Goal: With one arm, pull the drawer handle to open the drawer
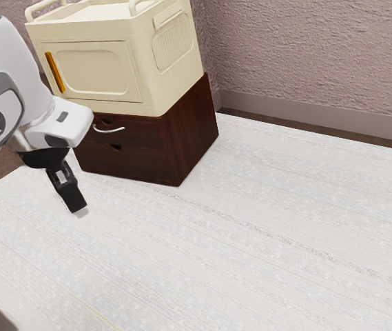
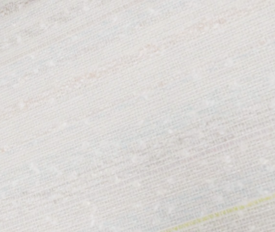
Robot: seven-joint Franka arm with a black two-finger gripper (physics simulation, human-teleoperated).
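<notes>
- The gripper (image 1: 79, 209) points down and aslant in front of the chest (image 1: 197, 134), touching neither chest nor handle; that leaves room, I judge, to line up before reaching in.
- Whether it is wide or narrow I cannot tell from this side.
- The handle (image 1: 109, 129), a curved metal pull, sits at one o'clock from the gripper in the exterior view, on the upper drawer (image 1: 140, 133), which looks flush and closed. It likely bows outward to allow a grip behind it.
- Next calls for a rise toward one o'clock, then a straight pull; a crooked one could slip.
- The cream box (image 1: 89, 65) rests on the chest, at twelve o'clock, perhaps steadying it by weight. Its orange strip (image 1: 55, 72) is not the target.
- Beneath lies pale woven cloth (image 1: 251, 227), with a thin yellow line (image 2: 224, 212) in the wrist view.
- A rough pinkish wall (image 1: 306, 55) stands beyond, toward two o'clock from the chest.
</notes>
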